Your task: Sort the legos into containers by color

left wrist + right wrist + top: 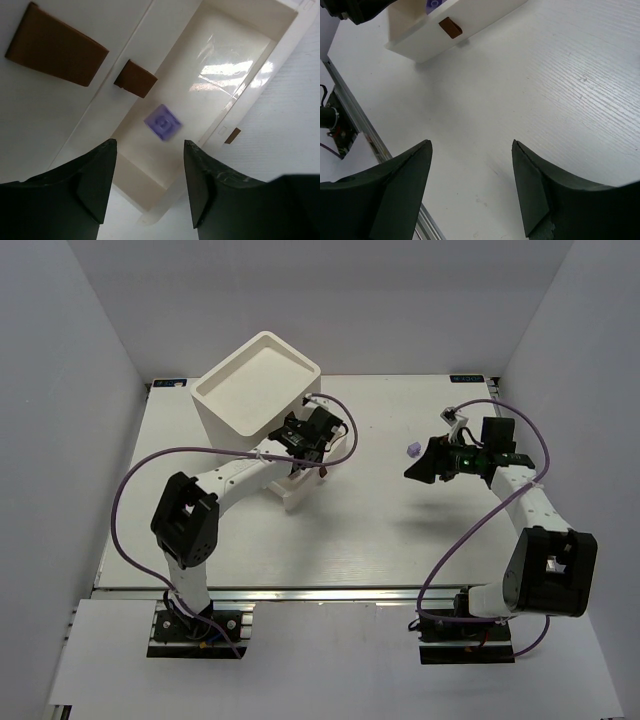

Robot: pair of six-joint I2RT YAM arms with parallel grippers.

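You are working in a robotics lab cell: plain white panel walls (pixel 60 440) box in a white wood-grain tabletop (pixel 380 540), and black-and-white robot arms (pixel 185 520) are bolted to an aluminium rail (pixel 330 593) at its near edge.

Drawer part hidden, brick unclear

From above, my left arm (pixel 232 478) covered part of the pulled-out white plastic drawer (pixel 290 498); its small pale purple brick (pixel 162 122) looked smeared at the left wrist, cropped at the right wrist's top edge.
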